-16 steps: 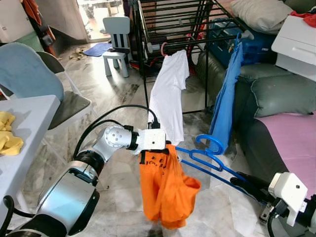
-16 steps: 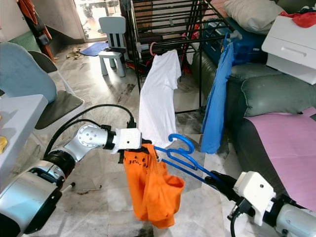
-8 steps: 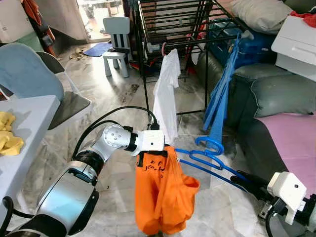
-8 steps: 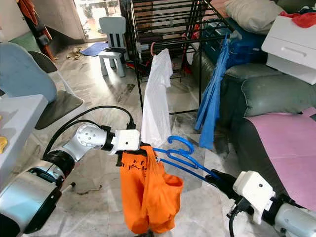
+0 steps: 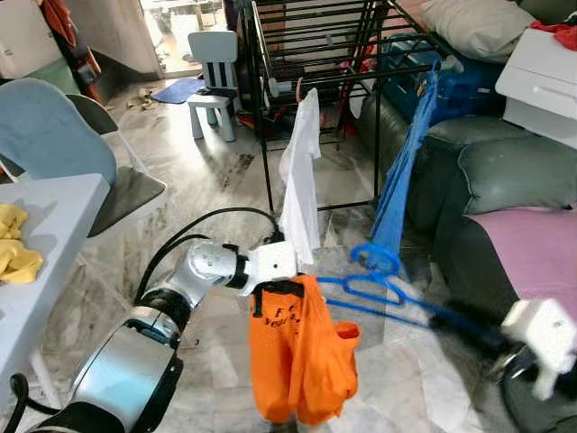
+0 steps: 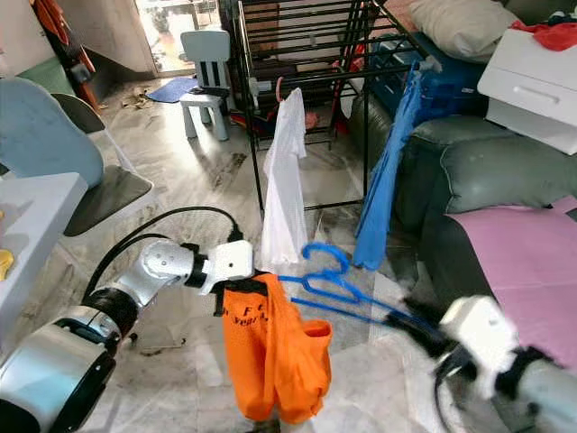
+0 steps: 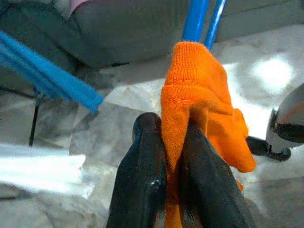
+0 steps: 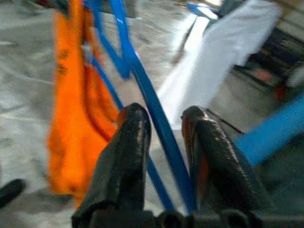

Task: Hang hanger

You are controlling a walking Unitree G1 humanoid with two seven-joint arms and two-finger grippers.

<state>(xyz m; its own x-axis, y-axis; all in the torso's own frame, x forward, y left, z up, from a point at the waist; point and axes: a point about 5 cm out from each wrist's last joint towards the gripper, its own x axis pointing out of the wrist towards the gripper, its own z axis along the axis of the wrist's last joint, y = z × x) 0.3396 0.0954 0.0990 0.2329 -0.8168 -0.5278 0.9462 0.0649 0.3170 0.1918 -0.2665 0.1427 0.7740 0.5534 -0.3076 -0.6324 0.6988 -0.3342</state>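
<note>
While the left gripper point(image 7: 173, 156) pinches the orange shirt point(image 5: 297, 361), the right gripper point(image 8: 164, 142) has its jaws open around the blue hanger point(image 5: 379, 293) — low, between both arms. Next, I think — lift it to the rack point(image 5: 315, 36).

The floor point(image 5: 207, 194) is glossy, veined marble tile. Standing directly on it: a black drying rack point(image 5: 315, 54), a small white child's chair point(image 5: 215, 77), a grey chair point(image 5: 99, 171) and a dark green sofa point(image 5: 505, 180). A blue mat point(image 5: 178, 89) lies flat near the doorway. A white surface point(image 5: 41, 244) at left carries a yellow cloth point(image 5: 13, 244).
</note>
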